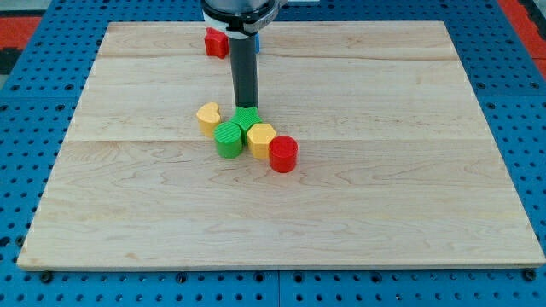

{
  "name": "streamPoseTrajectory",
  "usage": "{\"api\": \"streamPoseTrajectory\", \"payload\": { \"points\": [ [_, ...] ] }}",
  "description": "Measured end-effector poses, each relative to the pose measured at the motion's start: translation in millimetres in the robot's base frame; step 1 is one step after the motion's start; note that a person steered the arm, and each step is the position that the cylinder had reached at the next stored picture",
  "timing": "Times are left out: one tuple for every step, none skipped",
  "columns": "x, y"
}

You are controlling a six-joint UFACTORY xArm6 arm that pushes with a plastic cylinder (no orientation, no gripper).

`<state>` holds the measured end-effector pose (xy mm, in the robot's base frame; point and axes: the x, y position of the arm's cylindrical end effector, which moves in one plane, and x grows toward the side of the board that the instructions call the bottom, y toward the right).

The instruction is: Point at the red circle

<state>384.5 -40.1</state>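
Observation:
The red circle (283, 153) lies near the board's middle, at the right end of a tight cluster. Touching its left is a yellow block (260, 139), then a green round block (228, 139), a smaller green block (247, 118) behind them, and a yellow heart-shaped block (208, 118) at the left. My tip (246, 106) stands just above the small green block in the view, up and to the left of the red circle, with the yellow block between them.
A red block (215, 41) sits near the view's top edge of the wooden board (409, 196), partly behind the arm. A blue piece shows beside the rod at the top. Blue pegboard surrounds the board.

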Motion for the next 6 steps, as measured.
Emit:
{"api": "streamPoseTrajectory", "payload": {
  "points": [
    [0, 0],
    [-12, 0],
    [-7, 61],
    [44, 153],
    [95, 156],
    [98, 91]
  ]
}}
